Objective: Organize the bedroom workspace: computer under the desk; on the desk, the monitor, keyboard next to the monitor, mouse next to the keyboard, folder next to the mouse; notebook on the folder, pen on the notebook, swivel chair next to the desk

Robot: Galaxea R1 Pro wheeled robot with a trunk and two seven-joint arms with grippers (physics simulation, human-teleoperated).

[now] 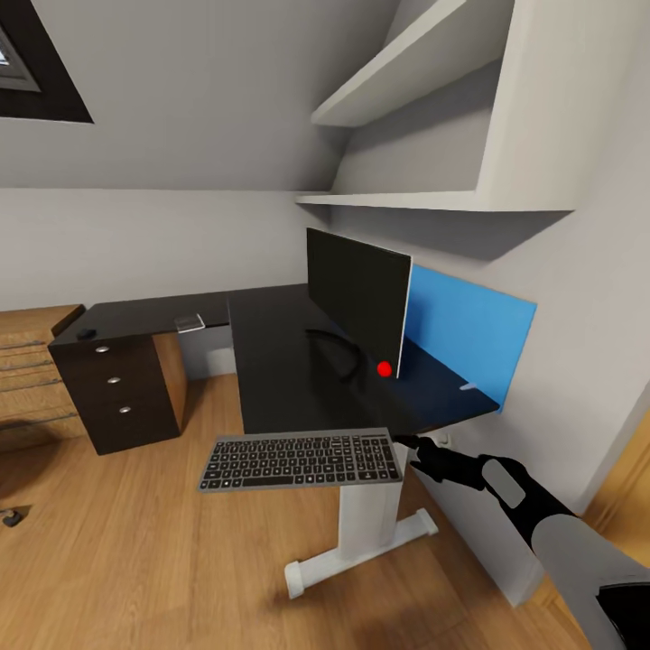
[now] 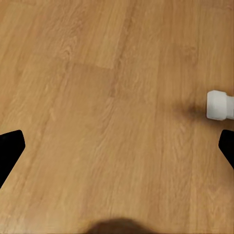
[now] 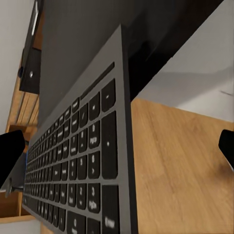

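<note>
The keyboard (image 1: 301, 460) hangs level in the air just off the near edge of the desk (image 1: 280, 370), the right gripper open by its right end, so the step in hand looks like setting it down in front of the monitor (image 1: 357, 302). Doing it well means gripping it, lifting slightly, carrying it inward over the black top and lowering it flat before letting go — clear of the monitor's foot. The right fingers stand wide apart by the keyboard's end; their gap is in plain view. In the left wrist view the left fingertips (image 2: 10, 146) stand wide apart over bare floor (image 2: 107, 97), holding nothing — a blue panel stands behind the monitor
</note>
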